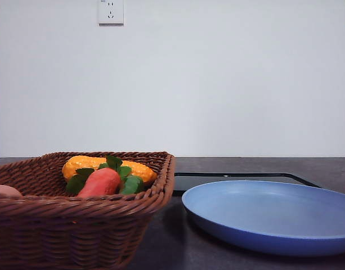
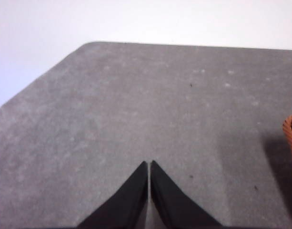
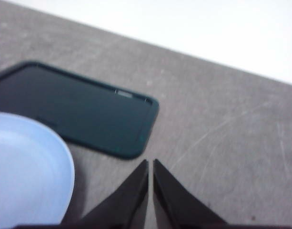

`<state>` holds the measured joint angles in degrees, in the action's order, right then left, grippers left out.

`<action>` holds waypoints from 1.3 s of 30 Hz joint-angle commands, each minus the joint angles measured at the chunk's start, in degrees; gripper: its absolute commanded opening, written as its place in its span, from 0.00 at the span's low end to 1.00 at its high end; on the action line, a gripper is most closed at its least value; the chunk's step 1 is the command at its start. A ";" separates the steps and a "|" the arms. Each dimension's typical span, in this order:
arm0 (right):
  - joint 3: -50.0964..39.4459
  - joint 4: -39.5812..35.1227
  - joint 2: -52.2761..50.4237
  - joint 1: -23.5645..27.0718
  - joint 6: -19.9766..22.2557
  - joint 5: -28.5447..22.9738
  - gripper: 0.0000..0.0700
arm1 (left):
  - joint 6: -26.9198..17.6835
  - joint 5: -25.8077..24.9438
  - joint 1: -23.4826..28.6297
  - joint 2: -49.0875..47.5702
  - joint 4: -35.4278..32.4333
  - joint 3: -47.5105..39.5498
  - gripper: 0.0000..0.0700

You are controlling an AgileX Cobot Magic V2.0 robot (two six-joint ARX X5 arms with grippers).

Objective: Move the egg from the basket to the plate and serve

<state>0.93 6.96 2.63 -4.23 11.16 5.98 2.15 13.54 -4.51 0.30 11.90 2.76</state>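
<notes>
The brown wicker basket (image 1: 76,225) stands at the front left of the table. The pinkish-tan egg (image 1: 4,191) peeks over its rim at the far left edge of the front view. The blue plate (image 1: 273,216) lies to the basket's right and shows nothing on it; its pale edge (image 3: 31,171) is also in the right wrist view. My left gripper (image 2: 149,164) is shut with nothing in it, over bare grey table, with a bit of the basket's rim (image 2: 291,133) off to one side. My right gripper (image 3: 150,163) is shut and holds nothing, beside the plate.
In the basket lie an orange-red carrot toy with green leaves (image 1: 100,181), a yellow corn toy (image 1: 82,164) and a green piece (image 1: 133,184). A flat black tray (image 3: 74,107) lies behind the plate (image 1: 234,179). A white wall with a socket (image 1: 111,11) backs the table.
</notes>
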 commanded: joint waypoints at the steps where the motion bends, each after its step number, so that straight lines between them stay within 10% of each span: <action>1: -0.13 -1.66 -0.20 -0.13 0.37 -0.02 0.00 | -1.44 -0.02 0.04 -0.13 -1.73 -0.26 0.00; 8: -0.13 -6.99 -0.20 -0.13 -8.49 0.22 0.00 | 1.71 -0.04 0.04 -0.13 -3.16 -0.26 0.00; 13: -0.02 -7.77 -0.20 -0.13 -29.29 0.22 0.00 | 14.64 -0.04 0.04 -0.13 -4.76 -0.26 0.00; 22: 1.05 -4.69 -0.17 -0.13 -39.87 0.20 0.00 | 30.93 -2.68 0.04 -0.13 -4.28 -0.13 0.00; 39: 16.13 8.43 11.56 -0.13 -34.88 0.63 0.00 | 25.28 -20.98 0.00 20.83 -2.03 13.61 0.00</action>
<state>16.10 15.73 13.77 -4.23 -26.45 6.46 30.65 -6.53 -4.51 19.50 10.50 14.66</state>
